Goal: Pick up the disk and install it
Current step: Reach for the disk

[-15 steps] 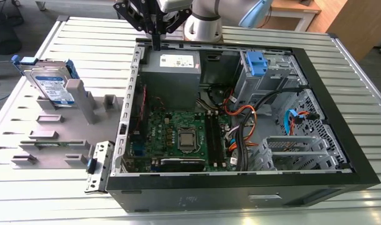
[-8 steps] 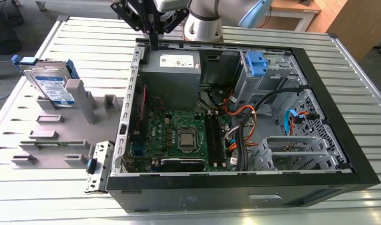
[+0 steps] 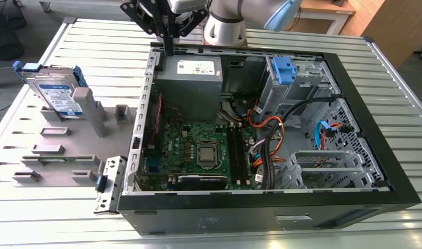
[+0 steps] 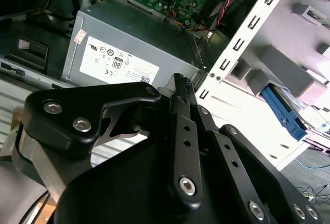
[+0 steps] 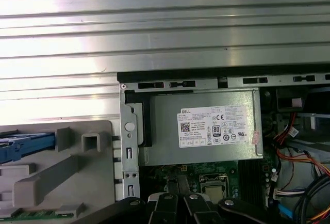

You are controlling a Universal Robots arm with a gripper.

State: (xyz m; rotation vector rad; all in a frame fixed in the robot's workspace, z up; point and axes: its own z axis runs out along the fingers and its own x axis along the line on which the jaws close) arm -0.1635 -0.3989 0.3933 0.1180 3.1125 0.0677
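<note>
The disk (image 3: 56, 93) stands on edge in a slot of the grey fixture plate (image 3: 65, 137), at the exterior view's left. It is silver with a blue-and-white label and blue side rails. Its blue rail (image 4: 283, 113) also shows in both wrist views (image 5: 26, 146). My gripper (image 3: 169, 51) hangs over the back wall of the open computer case (image 3: 266, 129), just above the grey power-supply box (image 3: 190, 78). It is well apart from the disk. Its black fingers (image 4: 180, 87) are pressed together with nothing between them, and they also show in the first wrist view (image 5: 178, 201).
A blue plastic bracket (image 3: 283, 70) sits in the drive cage at the case's far corner. Motherboard (image 3: 200, 148), orange and black cables (image 3: 266, 135) and a metal cage (image 3: 328, 163) fill the case. The fixture's grey posts (image 3: 90, 111) stand beside the disk. All rests on a slatted metal table (image 3: 397, 104).
</note>
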